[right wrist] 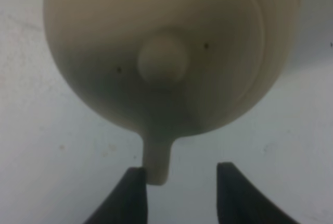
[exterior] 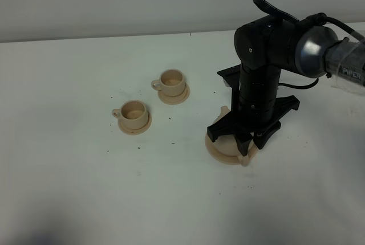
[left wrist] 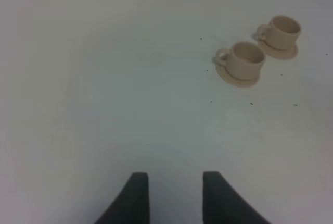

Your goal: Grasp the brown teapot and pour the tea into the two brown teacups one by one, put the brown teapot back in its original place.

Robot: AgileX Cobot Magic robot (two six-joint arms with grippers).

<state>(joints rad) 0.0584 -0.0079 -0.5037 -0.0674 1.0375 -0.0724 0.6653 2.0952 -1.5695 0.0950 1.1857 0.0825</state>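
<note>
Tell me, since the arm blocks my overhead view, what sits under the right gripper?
The brown teapot, lid knob up, its handle between the right gripper's open jaws. Overhead, the wide saucer's rim shows beneath; its middle and the pot's contents are hidden.

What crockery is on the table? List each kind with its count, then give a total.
Teacups: 2
Small saucers: 2
Teapot: 1
Large saucer: 1
Total: 6

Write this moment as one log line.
teapot: on saucer | right gripper: open, straddling handle | left gripper: open, empty
</note>
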